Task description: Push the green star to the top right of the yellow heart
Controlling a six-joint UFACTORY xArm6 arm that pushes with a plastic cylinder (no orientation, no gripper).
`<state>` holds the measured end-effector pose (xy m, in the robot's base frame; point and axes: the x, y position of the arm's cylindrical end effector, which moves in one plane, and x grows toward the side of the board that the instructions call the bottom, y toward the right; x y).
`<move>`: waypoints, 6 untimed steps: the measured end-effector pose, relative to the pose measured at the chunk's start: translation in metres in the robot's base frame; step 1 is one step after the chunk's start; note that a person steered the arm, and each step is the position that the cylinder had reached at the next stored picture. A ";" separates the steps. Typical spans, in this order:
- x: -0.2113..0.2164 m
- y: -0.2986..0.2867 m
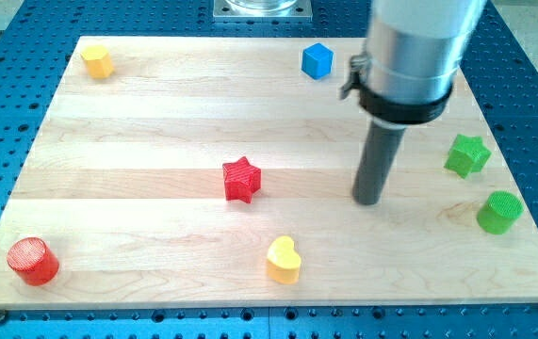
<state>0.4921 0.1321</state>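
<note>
The green star (466,154) lies near the board's right edge. The yellow heart (284,259) lies near the bottom edge, a little right of centre. My tip (368,200) rests on the board between them, well to the left of the green star and a little below it, and up and to the right of the yellow heart. It touches no block.
A green cylinder (499,212) stands just below the green star. A red star (241,179) lies at mid-board. A blue cube (317,60) sits at the top, a yellow block (97,61) at top left, a red cylinder (32,261) at bottom left.
</note>
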 end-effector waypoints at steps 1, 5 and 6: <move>-0.051 0.034; -0.105 0.133; -0.109 0.164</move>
<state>0.3828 0.2963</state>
